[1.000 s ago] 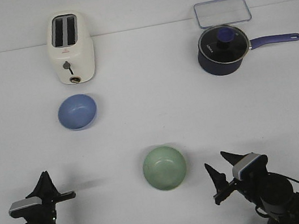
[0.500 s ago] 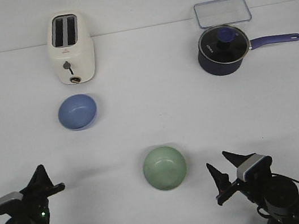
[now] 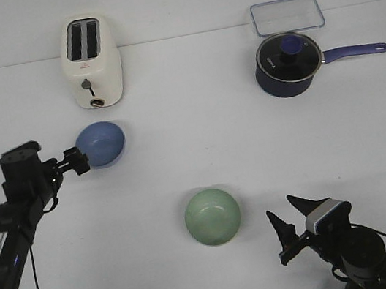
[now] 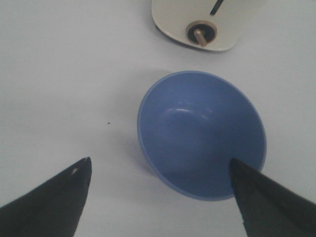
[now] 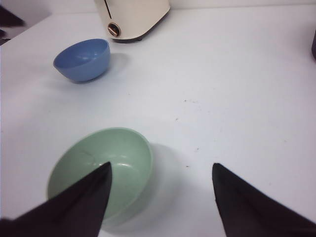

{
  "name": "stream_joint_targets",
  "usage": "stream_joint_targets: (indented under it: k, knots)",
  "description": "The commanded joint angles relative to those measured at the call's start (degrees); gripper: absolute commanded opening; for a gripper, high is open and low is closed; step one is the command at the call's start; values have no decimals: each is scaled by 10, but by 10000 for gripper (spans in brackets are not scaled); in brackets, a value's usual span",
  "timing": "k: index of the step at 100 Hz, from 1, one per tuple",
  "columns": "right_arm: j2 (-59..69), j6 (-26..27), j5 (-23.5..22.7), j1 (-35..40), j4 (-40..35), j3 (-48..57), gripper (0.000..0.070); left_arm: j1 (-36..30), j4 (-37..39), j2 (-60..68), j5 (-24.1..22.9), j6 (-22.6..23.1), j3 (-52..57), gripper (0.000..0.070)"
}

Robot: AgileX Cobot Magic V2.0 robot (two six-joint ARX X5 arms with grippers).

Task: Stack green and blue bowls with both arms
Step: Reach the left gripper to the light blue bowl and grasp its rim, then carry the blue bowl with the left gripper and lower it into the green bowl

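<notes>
The blue bowl (image 3: 104, 142) sits upright on the white table in front of the toaster. The green bowl (image 3: 212, 217) sits upright nearer me, at the middle front. My left gripper (image 3: 77, 161) is open and empty, just left of the blue bowl's rim. In the left wrist view the open gripper (image 4: 160, 159) hovers over the near edge of the blue bowl (image 4: 202, 133), one finger over its rim. My right gripper (image 3: 278, 206) is open and empty, to the right of the green bowl. In the right wrist view (image 5: 161, 164) one finger overlaps the green bowl (image 5: 98, 170); the blue bowl (image 5: 83, 59) lies beyond.
A cream toaster (image 3: 91, 61) stands at the back left, close behind the blue bowl. A dark blue lidded saucepan (image 3: 287, 63) with a long handle is at the back right, with a clear rectangular lid (image 3: 287, 15) behind it.
My left arm has swung up from the front left corner and reached forward to the blue bowl's left side. The right arm and both bowls have stayed put.
</notes>
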Motion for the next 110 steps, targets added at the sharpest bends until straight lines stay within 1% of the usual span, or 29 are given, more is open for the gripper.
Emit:
stream_joint_targets:
  k: [1, 9, 13, 26, 32, 38, 41, 45, 46, 47, 48, 52, 55, 72, 82, 88, 93, 100, 110]
  knots:
    - [3, -1, 3, 5, 8, 2, 426, 0, 1, 63, 5, 9, 26, 527]
    - [3, -1, 3, 5, 8, 2, 426, 0, 2, 123, 5, 10, 48, 518]
    - [3, -1, 3, 5, 8, 2, 426, 0, 4, 150, 5, 10, 58, 488]
    - [3, -1, 3, 5, 8, 2, 426, 0, 9, 219, 5, 9, 84, 436]
    - [3, -1, 3, 5, 8, 2, 426, 0, 15, 238, 5, 9, 89, 390]
    - [3, -1, 3, 5, 9, 2, 426, 0, 20, 250, 5, 9, 90, 312]
    - [3, -1, 3, 5, 9, 2, 426, 0, 22, 254, 5, 10, 90, 261]
    - [3, -1, 3, 5, 9, 2, 426, 0, 24, 257, 5, 10, 90, 176]
    - [3, -1, 3, 5, 9, 2, 426, 0, 24, 257, 5, 10, 90, 138]
    - [3, -1, 3, 5, 9, 2, 426, 0, 25, 257, 5, 10, 90, 125]
    - [3, -1, 3, 5, 9, 2, 426, 0, 26, 257, 5, 10, 90, 84]
    - [3, -1, 3, 5, 9, 2, 426, 0, 29, 256, 5, 10, 90, 0]
    - [3, -1, 3, 5, 9, 2, 426, 0, 30, 253, 5, 10, 90, 13]
    - [3, -1, 3, 5, 9, 2, 426, -1, 29, 212, 10, 10, 90, 10]
    - [3, -2, 4, 5, 9, 2, 426, -8, 17, 161, 45, 10, 90, 11]
    - [3, -2, 14, 5, 9, 2, 426, -16, 5, 124, 68, 10, 90, 10]
    - [3, -2, 18, 5, 9, 2, 426, -29, -11, 92, 81, 11, 90, 10]
    - [3, -2, 18, 5, 9, 2, 426, -59, -39, 52, 82, 14, 90, 10]
    - [3, -2, 18, 5, 9, 2, 426, -125, -73, 8, 83, 14, 82, 10]
